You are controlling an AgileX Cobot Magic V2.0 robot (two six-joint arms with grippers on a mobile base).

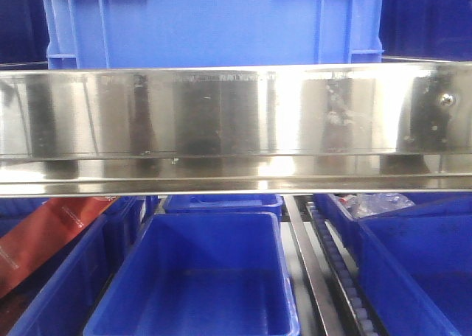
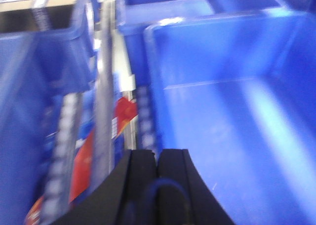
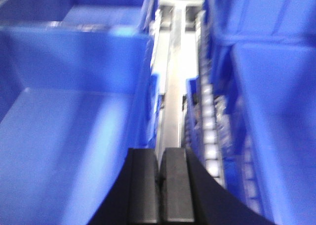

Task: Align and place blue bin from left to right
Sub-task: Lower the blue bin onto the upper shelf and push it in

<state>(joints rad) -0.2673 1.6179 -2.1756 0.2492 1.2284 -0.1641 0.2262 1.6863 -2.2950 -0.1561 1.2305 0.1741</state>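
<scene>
I see a polished steel shelf rail spanning the front view, reflecting bright overhead light. Below it, roller tracks run from near to far between smooth blue tubs.

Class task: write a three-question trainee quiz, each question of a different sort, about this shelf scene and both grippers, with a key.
1. True or false: the blue bin with ribbed corners sits above the steel rail.
2. The left gripper is: A) open, B) shut, C) out of view.
3. Fill in: beside the empty tub on the lower level, at far left, lies a ___ packet.

Key: 1 true. 2 B; the right gripper is shut too, holding nothing. 3 red.
</scene>
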